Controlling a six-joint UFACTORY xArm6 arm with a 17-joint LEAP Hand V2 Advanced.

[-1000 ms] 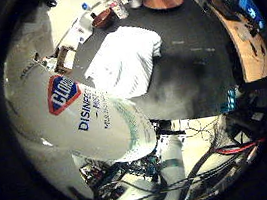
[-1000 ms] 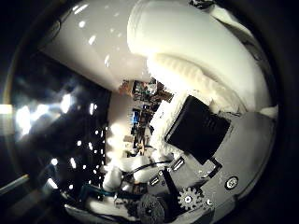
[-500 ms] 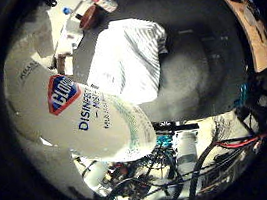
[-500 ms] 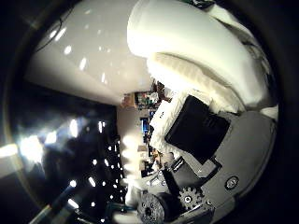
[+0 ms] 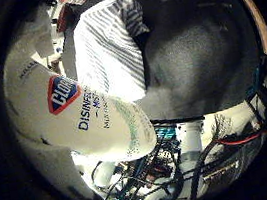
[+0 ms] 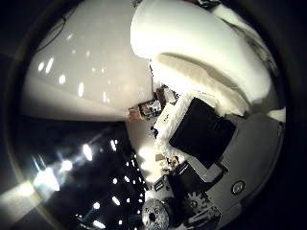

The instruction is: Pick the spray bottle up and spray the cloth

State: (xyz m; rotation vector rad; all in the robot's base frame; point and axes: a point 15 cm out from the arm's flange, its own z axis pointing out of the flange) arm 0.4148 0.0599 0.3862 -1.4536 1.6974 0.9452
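A white spray bottle [image 5: 91, 121] with a red and blue label fills much of the little finger side view, lying close against the palm and lifted above the table. My right hand [image 6: 201, 129] is shut on it; a white padded finger with a black part curls against the bottle's smooth white side [image 6: 192, 43]. Below the bottle, a white cloth with thin dark stripes [image 5: 110, 48] lies rumpled on the dark table [image 5: 203, 59]. The bottle's nozzle and trigger are hidden.
A separate desk's wooden edge [image 5: 260, 25] curves along the right side of the little finger side view. Small items [image 5: 65, 1] stand on the table beyond the cloth. The arm's base and mount [image 5: 190, 142] show past the bottle's bottom end. Ceiling lights [image 6: 86, 152] glare in the thumb side view.
The whole picture has shifted: the camera moved with the hand, and the cloth now shows larger and closer under the bottle. The bottle stays fixed against the palm.
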